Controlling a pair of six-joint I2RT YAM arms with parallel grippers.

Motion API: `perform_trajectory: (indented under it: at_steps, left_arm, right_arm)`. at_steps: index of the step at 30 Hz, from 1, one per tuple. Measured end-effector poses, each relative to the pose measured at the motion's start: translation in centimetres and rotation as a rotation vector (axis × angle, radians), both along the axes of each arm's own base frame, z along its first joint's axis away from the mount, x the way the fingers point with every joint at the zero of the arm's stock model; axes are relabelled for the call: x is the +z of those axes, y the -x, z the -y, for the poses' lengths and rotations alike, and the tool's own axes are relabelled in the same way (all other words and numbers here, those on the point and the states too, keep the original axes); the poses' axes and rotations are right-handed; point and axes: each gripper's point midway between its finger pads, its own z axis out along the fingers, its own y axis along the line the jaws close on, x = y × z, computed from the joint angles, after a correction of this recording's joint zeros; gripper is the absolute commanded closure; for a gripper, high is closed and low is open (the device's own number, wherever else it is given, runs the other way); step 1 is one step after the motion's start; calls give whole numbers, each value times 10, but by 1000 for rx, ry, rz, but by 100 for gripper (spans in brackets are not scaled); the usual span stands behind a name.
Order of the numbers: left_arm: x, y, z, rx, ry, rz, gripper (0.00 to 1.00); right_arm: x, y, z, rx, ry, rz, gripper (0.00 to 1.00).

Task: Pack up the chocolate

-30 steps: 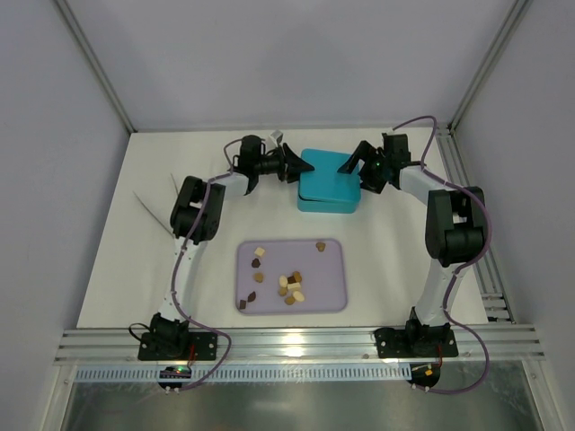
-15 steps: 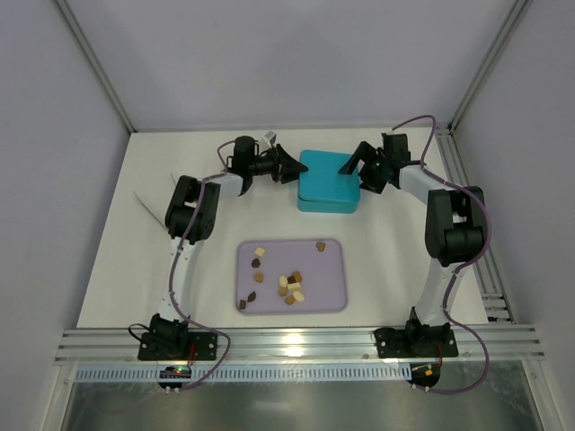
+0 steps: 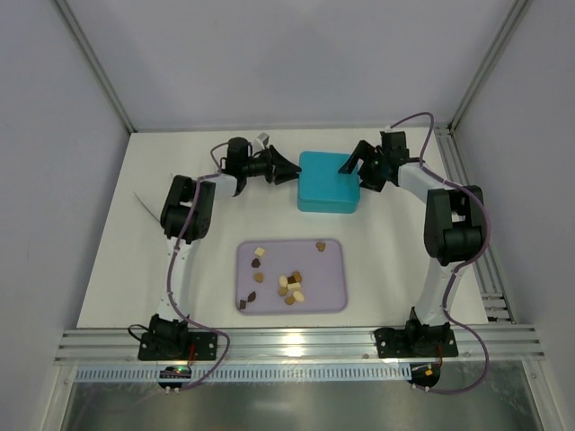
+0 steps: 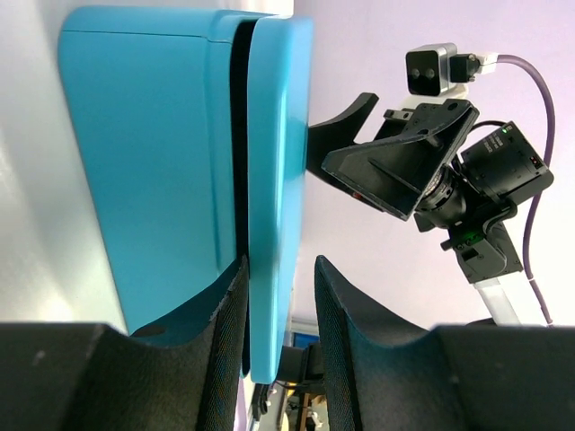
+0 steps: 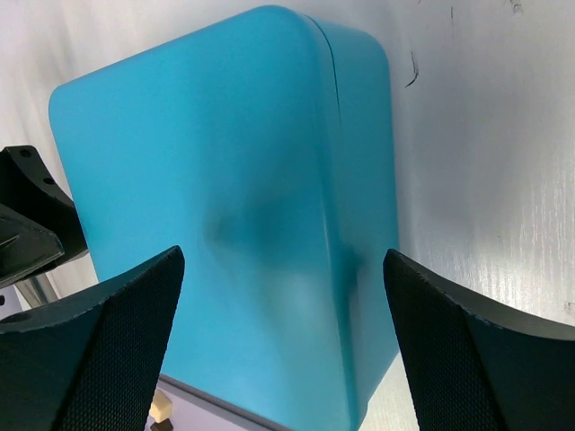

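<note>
While the left gripper [image 4: 280, 269] lies on its side at the left end of the blue box [image 4: 148, 171], its two fingers [image 4: 216, 350] stand one on each side of the rim of the lid [image 4: 278, 135]. One finger touches the lid. Beside the other a thin slit shows, so I cannot tell if the gripper is squeezing. A dark gap runs between the lid and the bottom part of the box, and what is inside is hidden.

The right gripper [image 5: 283, 260] is at the other end of the box. It is spread wide over the lid and has nothing in it. Its fingers are cut off at the bottom of the right wrist view.

The chocolate [image 3: 289, 285] is well apart from both grippers. It lies in loose bits on a light purple tray [image 3: 334, 296], between the box and the arm bases on the white table [image 3: 108, 269]. The bits are brown, tan and cream, too small to tell their shapes. In the right wrist view, one cream piece [image 5: 162, 411] peeks out under a finger, mostly cut off.
</note>
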Motion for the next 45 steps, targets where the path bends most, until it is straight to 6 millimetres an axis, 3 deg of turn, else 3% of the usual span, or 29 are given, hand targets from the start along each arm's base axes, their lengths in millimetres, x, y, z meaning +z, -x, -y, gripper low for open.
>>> perform_trajectory:
  at_steps: [12,23,45]
  left_arm:
    - [-7,1,-7,0,-14,0,65]
    - [-27,6,-13,-11,-91,-7,64]
    - [-10,7,-9,-7,-125,58,59]
  right_arm:
    - [-4,-1,-4,9,34,-18,10]
    - [-2,-5,-8,21,84,-31,10]
    - [-1,-8,-21,75,238,-56,10]
